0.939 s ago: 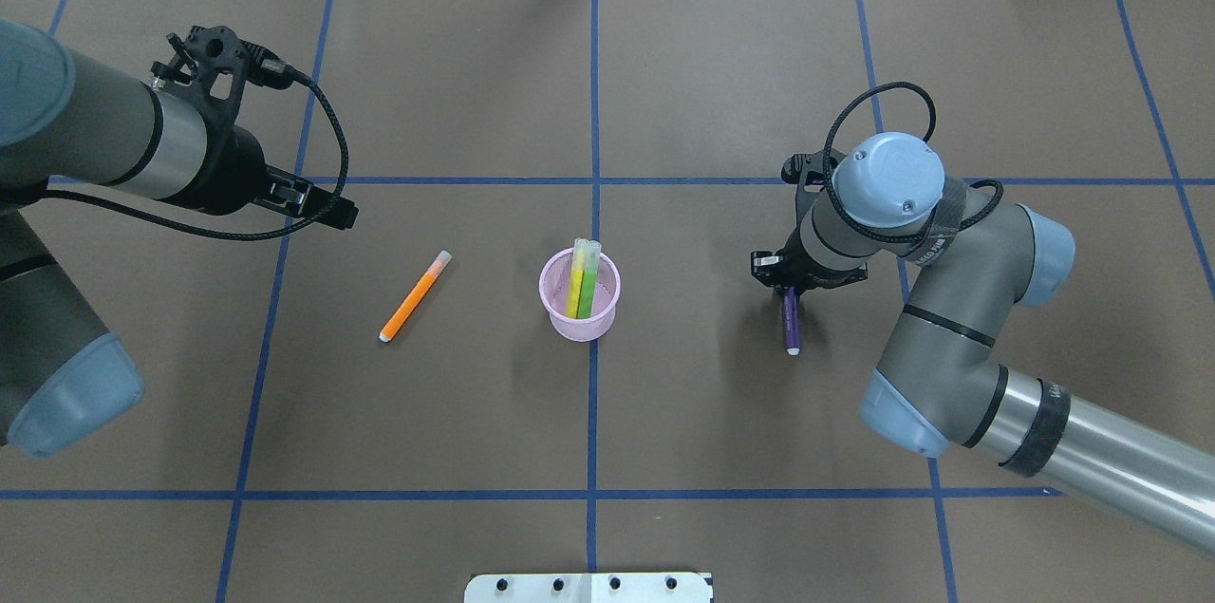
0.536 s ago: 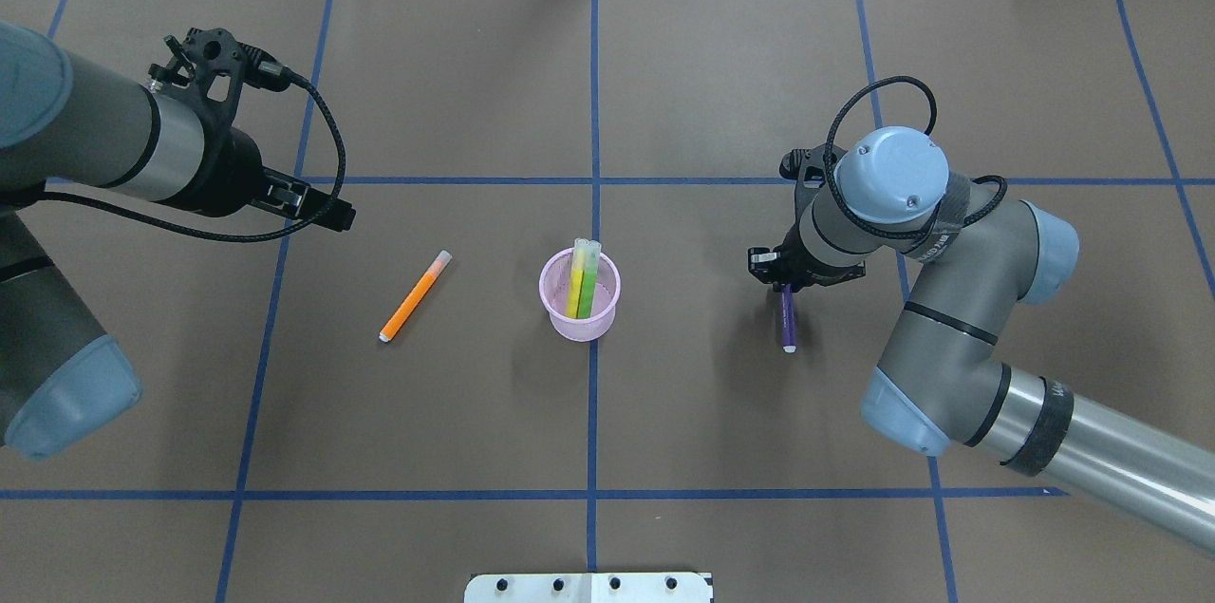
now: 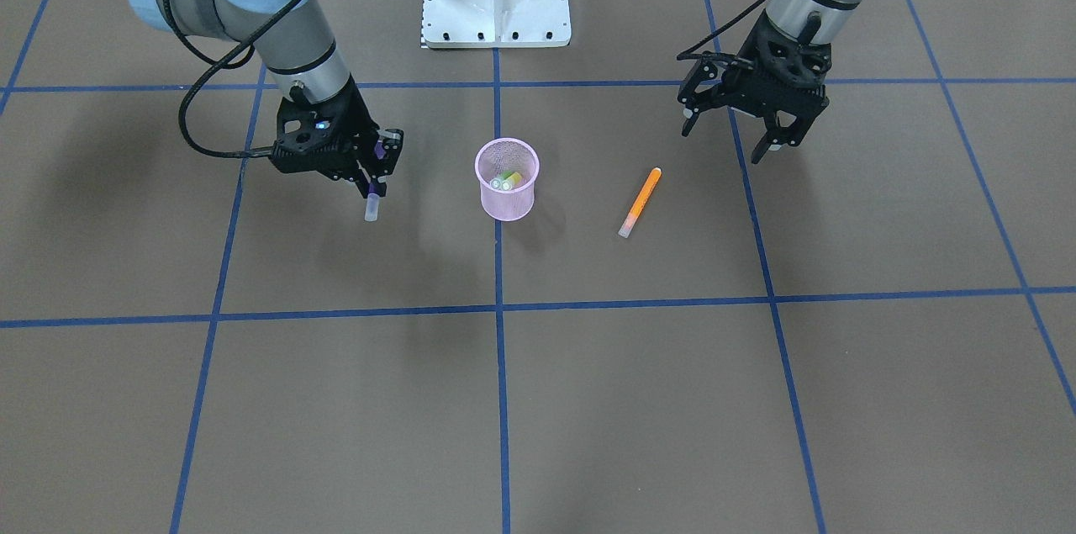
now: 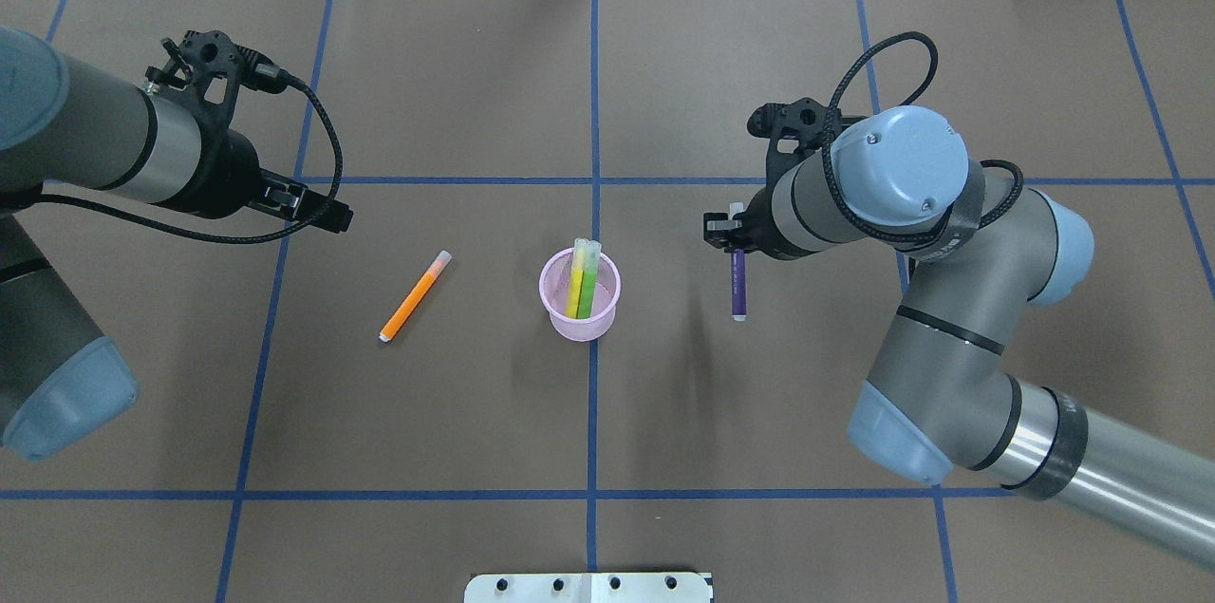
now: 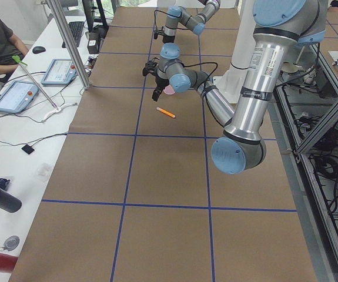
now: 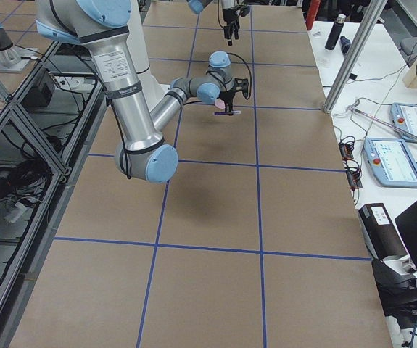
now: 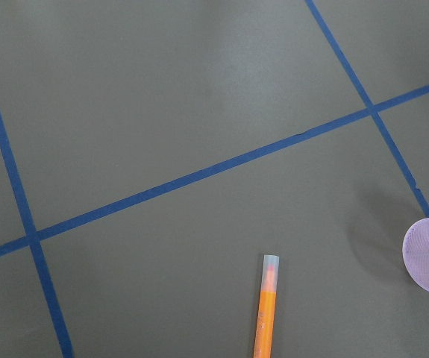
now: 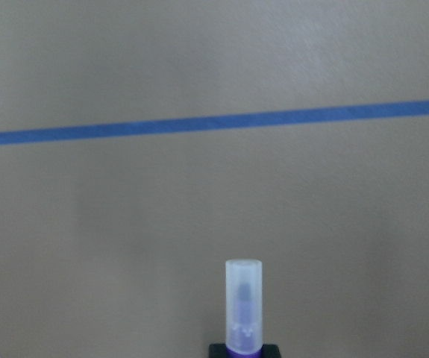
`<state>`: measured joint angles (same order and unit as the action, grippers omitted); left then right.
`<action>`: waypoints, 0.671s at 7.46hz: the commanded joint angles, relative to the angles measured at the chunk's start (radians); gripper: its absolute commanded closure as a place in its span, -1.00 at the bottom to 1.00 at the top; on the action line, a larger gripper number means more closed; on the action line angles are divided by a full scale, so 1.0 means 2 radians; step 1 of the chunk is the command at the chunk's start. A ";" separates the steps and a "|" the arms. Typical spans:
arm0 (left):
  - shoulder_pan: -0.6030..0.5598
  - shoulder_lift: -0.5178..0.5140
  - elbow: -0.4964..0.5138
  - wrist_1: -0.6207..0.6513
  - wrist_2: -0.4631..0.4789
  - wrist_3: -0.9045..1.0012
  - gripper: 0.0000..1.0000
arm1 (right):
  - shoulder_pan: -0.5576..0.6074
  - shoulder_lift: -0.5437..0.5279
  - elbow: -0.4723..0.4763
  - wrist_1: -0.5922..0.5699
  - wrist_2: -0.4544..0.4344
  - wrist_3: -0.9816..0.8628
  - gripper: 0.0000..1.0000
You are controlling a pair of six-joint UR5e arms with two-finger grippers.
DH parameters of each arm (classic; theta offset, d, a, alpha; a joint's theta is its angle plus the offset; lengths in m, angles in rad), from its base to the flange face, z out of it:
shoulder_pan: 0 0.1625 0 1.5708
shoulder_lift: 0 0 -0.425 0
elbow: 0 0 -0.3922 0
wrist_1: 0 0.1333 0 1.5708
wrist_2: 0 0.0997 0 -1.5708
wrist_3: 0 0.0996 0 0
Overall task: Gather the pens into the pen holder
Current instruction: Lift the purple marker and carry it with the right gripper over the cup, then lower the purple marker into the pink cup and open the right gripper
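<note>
Two pens, yellow (image 4: 573,286) and green (image 4: 588,286), sit in the pen holder (image 4: 579,329), and we see the right gripper (image 3: 376,171), clamped on the purple pen (image 4: 738,288), has just carried it closer to the holder, so drop-in looks next. Its capped end sticks out past the fingertips, with the holder off to their side, not under them yet. Left gripper (image 3: 730,140) hangs wide open and empty, and the orange pen (image 4: 414,297) lies near its fingertips, untouched.

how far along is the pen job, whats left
Done: the yellow pen and green pen stand in the pen holder. In hand: the right hand is shut on the purple pen, not yet over the holder. Left: the orange pen lies on the table, with the open left hand apart from it.
</note>
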<state>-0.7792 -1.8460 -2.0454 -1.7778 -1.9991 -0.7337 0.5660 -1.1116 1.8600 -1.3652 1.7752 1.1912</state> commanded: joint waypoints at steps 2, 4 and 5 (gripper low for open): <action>0.001 0.000 0.005 0.000 -0.001 -0.011 -0.98 | -0.047 0.036 0.007 0.053 -0.101 -0.011 1.00; 0.001 0.000 0.009 0.000 -0.001 -0.011 -0.98 | -0.123 0.037 -0.004 0.124 -0.291 -0.017 1.00; 0.001 0.000 0.009 0.000 -0.001 -0.011 -0.98 | -0.133 0.038 -0.010 0.147 -0.325 -0.017 1.00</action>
<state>-0.7779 -1.8454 -2.0293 -1.7779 -2.0010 -0.7559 0.3568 -1.0386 1.8565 -1.1479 1.2775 1.1605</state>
